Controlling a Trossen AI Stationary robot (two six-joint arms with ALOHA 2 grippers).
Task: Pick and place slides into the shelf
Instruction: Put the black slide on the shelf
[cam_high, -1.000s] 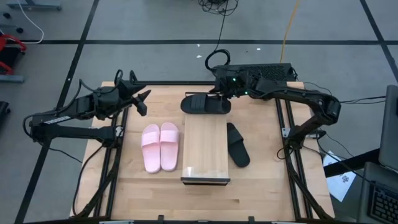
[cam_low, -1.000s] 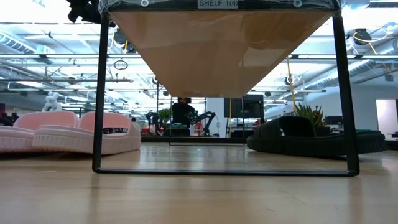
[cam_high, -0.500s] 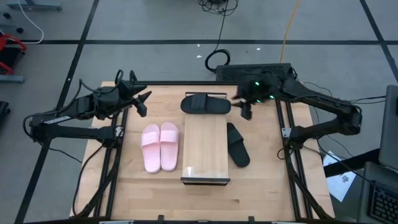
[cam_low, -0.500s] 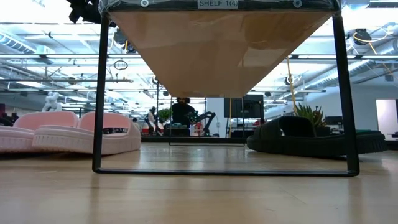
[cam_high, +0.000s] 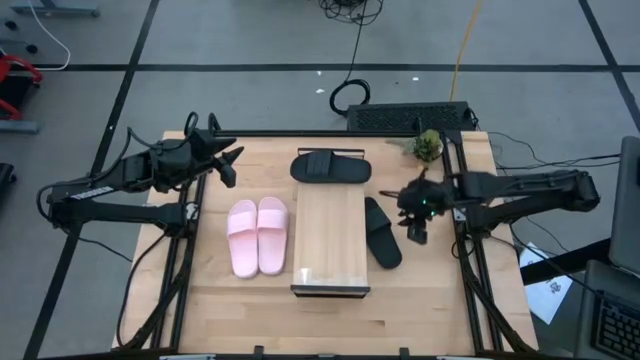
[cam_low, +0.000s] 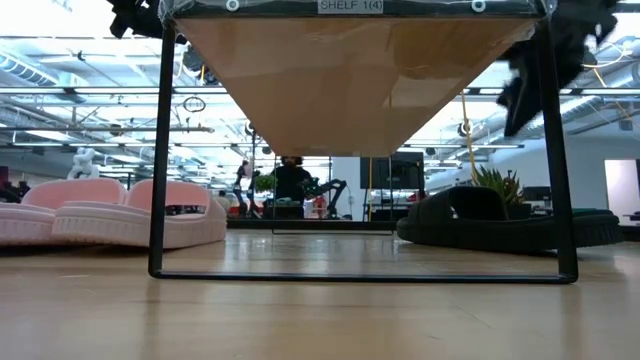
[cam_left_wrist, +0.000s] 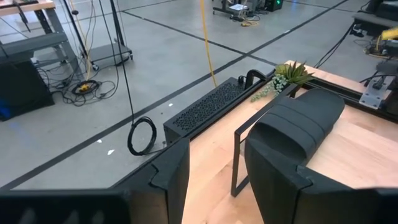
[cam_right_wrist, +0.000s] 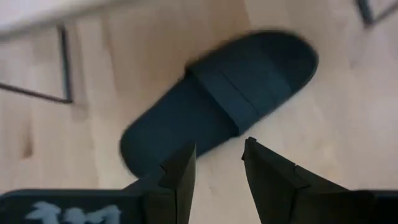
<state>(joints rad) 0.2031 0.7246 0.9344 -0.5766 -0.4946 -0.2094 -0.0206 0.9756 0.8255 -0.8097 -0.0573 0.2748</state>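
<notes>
Swinging away from the far edge of the counter (cam_high: 250, 300), the right gripper (cam_high: 416, 228) now hangs beside the black slide (cam_high: 381, 231) lying just right of the shelf (cam_high: 331, 240); a second ago it was over the other black slide (cam_high: 331, 167) on the shelf's far end.

From above, the two pink slides (cam_high: 258, 235) lie side by side just left of the shelf, whose top carries a black slide at its far end. The left gripper (cam_high: 228, 165) waits over the far left part of the counter. A small green plant (cam_high: 427, 146) sits at the far right corner.

At counter height, the shelf's wooden panel (cam_low: 350, 75) spans its dark frame overhead, pink slides (cam_low: 110, 212) to one side, a black slide (cam_low: 500, 220) to the other, with the right gripper (cam_low: 530, 70) as a dark blur above it.

The left wrist camera shows its gripper (cam_left_wrist: 217, 180) released, fingers apart, empty, facing the far black slide (cam_left_wrist: 298, 124).

The right wrist camera looks down on the near black slide (cam_right_wrist: 217, 112), its gripper (cam_right_wrist: 217, 174) released above it, grasping nothing.
</notes>
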